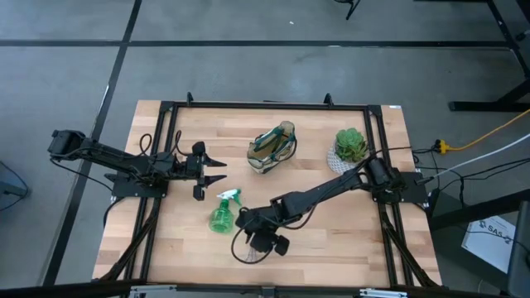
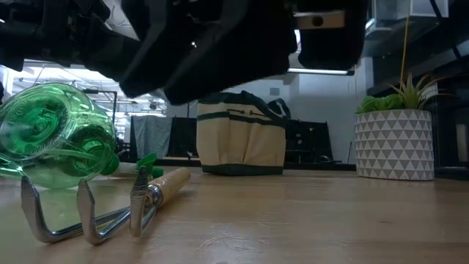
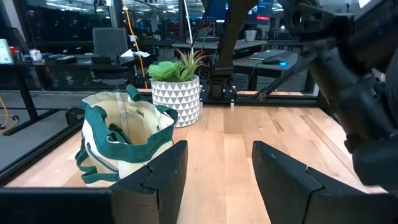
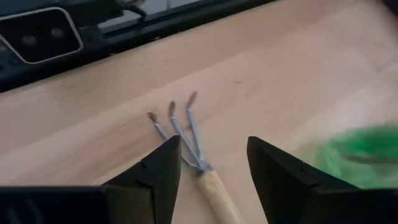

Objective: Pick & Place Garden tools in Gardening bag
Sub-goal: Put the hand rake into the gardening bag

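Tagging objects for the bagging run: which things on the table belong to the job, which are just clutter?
Job:
- rake, under the open right gripper
- spray bottle
- bag

Clutter:
- potted plant

Left gripper waits open, facing the bag.

I counted one small rake (image 4: 198,151), one green spray bottle (image 1: 222,217), one gardening bag (image 1: 272,148) and one potted plant (image 1: 349,148) on one wooden table (image 1: 331,232). I saw two arms, each carrying one gripper: left gripper (image 1: 217,168), right gripper (image 4: 211,162).
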Controlling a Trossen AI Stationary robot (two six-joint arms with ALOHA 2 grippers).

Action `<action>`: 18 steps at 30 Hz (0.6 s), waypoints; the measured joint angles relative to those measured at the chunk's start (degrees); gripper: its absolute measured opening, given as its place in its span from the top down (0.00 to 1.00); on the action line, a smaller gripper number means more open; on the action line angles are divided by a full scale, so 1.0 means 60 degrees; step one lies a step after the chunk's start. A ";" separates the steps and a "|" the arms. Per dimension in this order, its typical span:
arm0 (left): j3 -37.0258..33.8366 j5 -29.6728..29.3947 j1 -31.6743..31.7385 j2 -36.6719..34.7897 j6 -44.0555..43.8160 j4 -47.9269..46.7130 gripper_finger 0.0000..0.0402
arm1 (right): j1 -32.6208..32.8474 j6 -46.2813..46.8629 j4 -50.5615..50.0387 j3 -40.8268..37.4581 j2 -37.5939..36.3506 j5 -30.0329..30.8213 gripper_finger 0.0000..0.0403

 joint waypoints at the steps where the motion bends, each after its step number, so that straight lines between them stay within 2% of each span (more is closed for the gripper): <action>1: 0.0001 0.0000 0.0001 0.0003 -0.0002 0.0000 0.56 | -0.0035 0.0022 0.0088 -0.0002 0.0026 -0.0154 0.54; 8: 0.0002 0.0000 -0.0002 0.0004 0.0000 0.0000 0.56 | -0.0405 0.0259 0.0179 0.0002 0.0016 -0.0424 0.54; 18: 0.0000 0.0000 0.0000 0.0000 0.0000 -0.0089 0.56 | -0.0851 0.0308 0.0047 -0.0005 0.0805 -0.0378 0.54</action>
